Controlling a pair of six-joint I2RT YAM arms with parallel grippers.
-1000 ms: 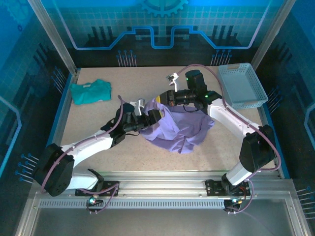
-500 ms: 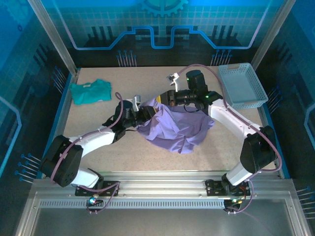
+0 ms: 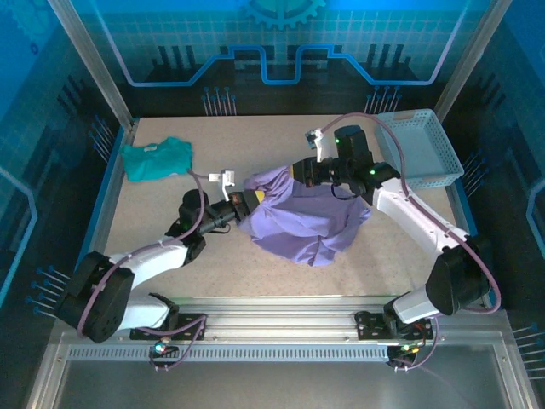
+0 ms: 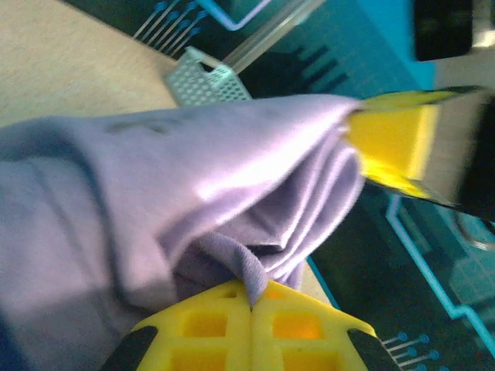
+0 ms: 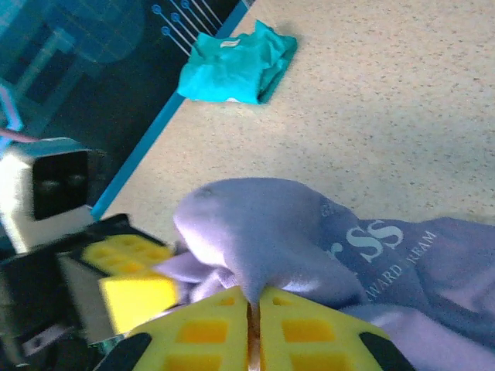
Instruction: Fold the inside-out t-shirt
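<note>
Here the t-shirt (image 3: 311, 223) lies bunched in the middle of the table (image 3: 255, 141), with a ridge of its purple cloth running between the two grippers at its far left edge. The left gripper (image 3: 248, 198) has its yellow pads pressed together on a fold of that cloth; in the left wrist view the fold runs down into the seam between the pads. The right gripper (image 3: 300, 170), just beyond it, likewise pinches a hump of the t-shirt, its pads just starting to open on the fabric. White lettering (image 5: 371, 239) shows on the cloth beside that hump. A teal shirt (image 3: 156, 158) lies well apart at the far left, and a basket (image 3: 419, 149) sits at the far right.
</note>
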